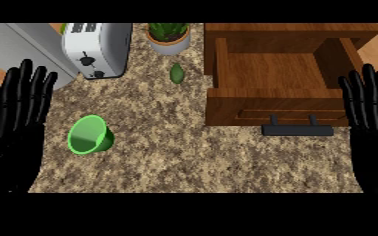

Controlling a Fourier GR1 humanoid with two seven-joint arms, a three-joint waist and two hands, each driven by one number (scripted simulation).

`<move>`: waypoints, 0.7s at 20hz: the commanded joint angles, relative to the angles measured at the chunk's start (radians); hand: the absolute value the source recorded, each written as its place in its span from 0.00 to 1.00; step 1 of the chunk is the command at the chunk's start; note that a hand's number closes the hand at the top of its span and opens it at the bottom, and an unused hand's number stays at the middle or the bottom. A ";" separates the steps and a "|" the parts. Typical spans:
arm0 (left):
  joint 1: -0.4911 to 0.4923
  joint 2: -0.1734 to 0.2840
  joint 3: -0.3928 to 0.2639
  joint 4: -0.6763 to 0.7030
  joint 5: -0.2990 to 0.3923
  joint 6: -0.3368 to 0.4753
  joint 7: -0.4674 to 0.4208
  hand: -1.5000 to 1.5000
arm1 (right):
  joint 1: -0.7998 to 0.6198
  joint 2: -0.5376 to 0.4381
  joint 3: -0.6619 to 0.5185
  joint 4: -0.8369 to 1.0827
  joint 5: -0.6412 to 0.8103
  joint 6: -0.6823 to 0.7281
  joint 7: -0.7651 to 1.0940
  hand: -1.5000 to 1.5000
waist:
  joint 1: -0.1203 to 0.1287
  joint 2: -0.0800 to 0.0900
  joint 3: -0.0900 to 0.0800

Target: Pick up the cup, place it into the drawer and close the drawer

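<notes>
A green cup [90, 135] stands upright on the speckled counter at the lower left, its mouth facing up. A wooden drawer [275, 75] stands pulled open at the upper right, its inside bare, with a black handle [297, 129] on its front. My left hand [22, 105] rests open at the left edge, fingers up, just left of the cup and apart from it. My right hand [363, 105] rests open at the right edge, fingers up, beside the drawer's front corner.
A white toaster [96, 47] stands at the back left, next to a grey sink edge [29, 50]. A potted plant [169, 36] sits at the back centre, with a small green avocado-like fruit [177, 73] in front of it.
</notes>
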 commanded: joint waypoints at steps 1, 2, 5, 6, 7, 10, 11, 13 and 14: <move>0.055 0.017 0.027 0.007 0.057 -0.067 -0.061 0.00 | -0.092 -0.034 -0.071 0.054 -0.065 0.026 0.019 0.00 | -0.007 -0.005 -0.012; 0.088 0.052 0.070 0.005 0.127 -0.129 -0.092 0.00 | -0.042 0.016 0.021 0.039 0.010 0.000 -0.008 0.00 | -0.006 -0.006 -0.012; 0.072 0.150 0.185 0.006 0.330 -0.269 -0.073 0.00 | -0.050 0.000 0.015 -0.021 -0.005 0.017 -0.021 0.00 | -0.005 -0.007 -0.013; 0.061 0.166 0.190 0.044 0.363 -0.307 -0.081 0.00 | -0.089 -0.024 -0.016 0.004 -0.037 0.035 -0.004 0.00 | -0.005 -0.005 -0.013; 0.124 0.050 0.134 0.079 0.418 -0.208 0.046 0.00 | -0.029 -0.042 0.057 0.016 -0.043 0.093 0.079 0.00 | 0.005 -0.004 -0.015; 0.101 0.110 0.225 0.177 0.507 -0.262 0.048 0.00 | -0.087 -0.081 0.014 0.036 -0.093 0.122 0.135 0.00 | -0.004 -0.004 -0.013; 0.091 0.147 0.273 0.231 0.550 -0.305 0.037 0.00 | -0.092 -0.055 0.043 0.051 -0.078 0.111 0.117 0.00 | -0.005 -0.004 -0.013; 0.100 0.139 0.261 0.237 0.547 -0.325 0.045 0.00 | -0.093 -0.051 0.051 0.055 -0.060 0.112 0.124 0.00 | -0.008 -0.005 -0.012; 0.053 0.142 0.280 0.342 0.530 -0.351 -0.017 0.00 | -0.122 -0.047 0.022 0.131 -0.077 0.119 0.070 0.00 | -0.010 -0.004 -0.012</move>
